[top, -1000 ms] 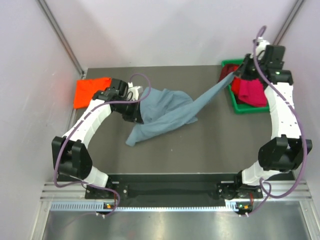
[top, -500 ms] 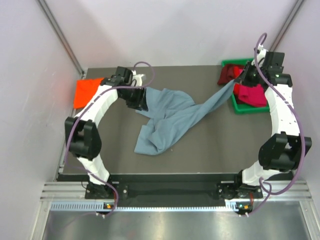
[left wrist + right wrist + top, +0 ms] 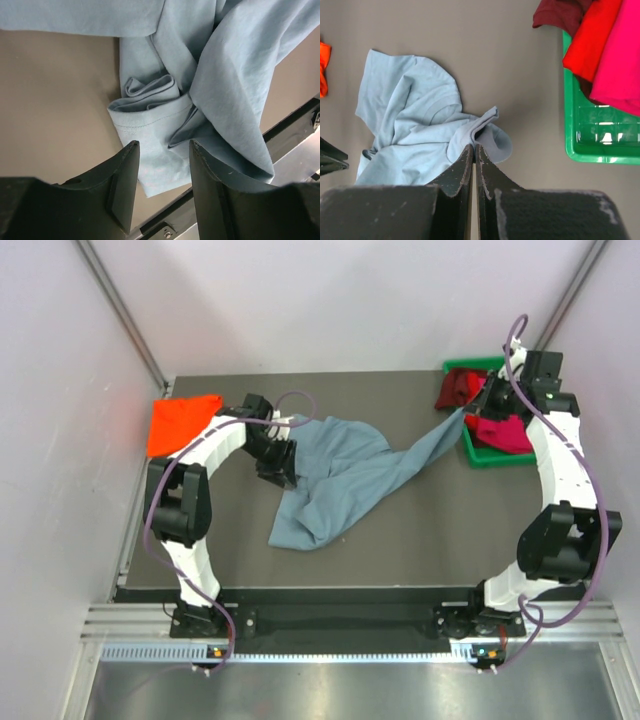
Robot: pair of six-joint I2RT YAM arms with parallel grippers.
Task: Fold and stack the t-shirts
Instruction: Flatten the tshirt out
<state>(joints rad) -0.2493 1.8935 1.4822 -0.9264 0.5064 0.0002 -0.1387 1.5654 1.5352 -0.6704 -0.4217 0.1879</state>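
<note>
1. Spreading looks like the step in hand: the blue-grey shirt [image 3: 340, 480] lies bunched in the middle of the table [image 3: 430, 540], not yet flat, so no fold can start.
2. The right gripper [image 3: 478, 406] is pinched tight on one corner of that shirt, which stretches in a long tail toward the green bin [image 3: 490, 459].
3. The left gripper [image 3: 162, 150] hangs over the shirt's opposite side with its jaws apart and nothing between them.
4. Next, I judge, the left jaws need to drop onto the cloth and close, then both arms pull apart to flatten it.
5. The overhead view gives the layout: the orange shirt [image 3: 180, 423] lies at the far left corner, and the red shirts [image 3: 500, 430] wait in the bin.
6. Only the left wrist view shows the rolled sleeve hem [image 3: 150, 112] just ahead of the open jaws. The right wrist view shows cloth nipped at the closed tips.
</note>
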